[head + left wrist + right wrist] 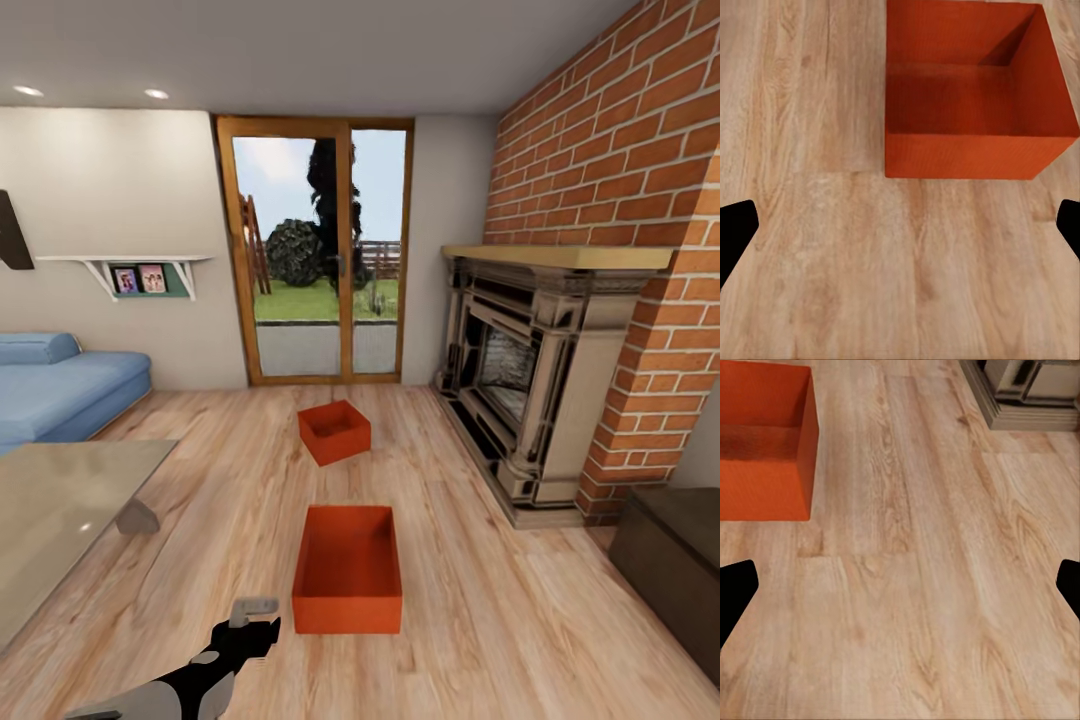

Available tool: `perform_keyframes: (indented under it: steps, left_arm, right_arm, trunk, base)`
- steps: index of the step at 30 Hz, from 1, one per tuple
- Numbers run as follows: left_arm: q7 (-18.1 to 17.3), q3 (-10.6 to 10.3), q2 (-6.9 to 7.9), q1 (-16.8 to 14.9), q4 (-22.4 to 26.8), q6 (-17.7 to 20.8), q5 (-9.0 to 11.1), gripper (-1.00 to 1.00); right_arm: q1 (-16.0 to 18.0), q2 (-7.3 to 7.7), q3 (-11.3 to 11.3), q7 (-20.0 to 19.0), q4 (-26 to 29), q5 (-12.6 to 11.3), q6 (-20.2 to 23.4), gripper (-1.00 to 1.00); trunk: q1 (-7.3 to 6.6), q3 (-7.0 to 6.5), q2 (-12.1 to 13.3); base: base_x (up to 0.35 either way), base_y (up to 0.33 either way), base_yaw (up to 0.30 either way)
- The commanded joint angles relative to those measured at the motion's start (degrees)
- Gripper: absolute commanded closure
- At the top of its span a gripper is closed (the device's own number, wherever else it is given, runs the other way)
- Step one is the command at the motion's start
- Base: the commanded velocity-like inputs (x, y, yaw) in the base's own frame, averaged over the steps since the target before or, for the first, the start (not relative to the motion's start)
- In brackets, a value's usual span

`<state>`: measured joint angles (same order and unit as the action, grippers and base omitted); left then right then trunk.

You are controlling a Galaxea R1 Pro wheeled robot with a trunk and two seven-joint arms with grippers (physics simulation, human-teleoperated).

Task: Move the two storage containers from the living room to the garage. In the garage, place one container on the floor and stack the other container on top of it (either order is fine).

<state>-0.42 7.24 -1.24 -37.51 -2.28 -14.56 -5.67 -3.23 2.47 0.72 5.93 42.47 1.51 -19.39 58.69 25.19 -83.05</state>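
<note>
Low in the head view, the left arm's black-and-white end effector (255, 612) reached out over the light wood plank floor (480, 600), and from that angle I could not tell how far its fingers were spread. Just beside it, toward the robot's right and slightly ahead, stood the nearer storage container (347, 568), an orange-red open-topped box resting flat on the planks, its interior bare. The left wrist view showed both dark fingertips (736, 232) set wide apart with nothing between them, so the left end effector (900, 232) was fully spread and held nothing; the same container (975, 112) lay ahead of those fingers, apart from them, with bare planks in between. The right end effector (900, 592) was likewise spread wide and empty, its fingertips (736, 592) hovering over bare planks, with the near container (765, 450) ahead of it toward the left-arm side and the stone base of the fireplace (1027, 397) ahead on the other side. Well beyond the left end effector, farther into the living room, the second storage container (334, 431) sat on the floor, turned at a slight angle, in front of the wood-framed glass doors (315, 250). A brick fireplace (540, 370) stood off to the right, a blue sofa (60, 385) far to the left, and a glass-topped bench (60, 510) nearer on the left.
</note>
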Motion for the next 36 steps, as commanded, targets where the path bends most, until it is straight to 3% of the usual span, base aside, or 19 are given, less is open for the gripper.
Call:
perform_keyframes:
  steps: [1,16,28,36]
  left_arm:
    - [-0.02,0.5,-0.03,-0.1,-0.25,-0.38,-0.57,-1.0]
    - [-0.05,0.5,0.0,-0.1,-0.25,-0.38,-0.56,-1.0]
    - [-0.17,0.68,0.06,-0.1,-0.23,-0.59,-0.42,-1.0]
    - [-0.11,0.59,-0.06,-0.1,-0.21,-0.48,-0.48,-1.0]
  right_arm:
    - [-0.02,0.02,-0.02,0.22,0.07,0.16,-0.04,-1.0]
    - [-0.02,0.01,-0.02,0.23,0.07,0.16,-0.03,-1.0]
    - [-0.02,-0.01,-0.02,0.23,0.07,0.16,-0.04,-1.0]
    - [-0.02,0.0,-0.02,0.23,0.07,0.16,-0.04,-1.0]
  trunk:
    - [0.04,0.05,-0.03]
    - [0.04,0.05,-0.03]
    - [0.04,0.05,-0.03]
    - [0.04,0.05,-0.03]
  base:
    - [0.329,0.0,0.0]
    - [0.325,0.0,0.0]
    - [0.046,0.0,0.0]
    - [0.273,-0.083,0.0]
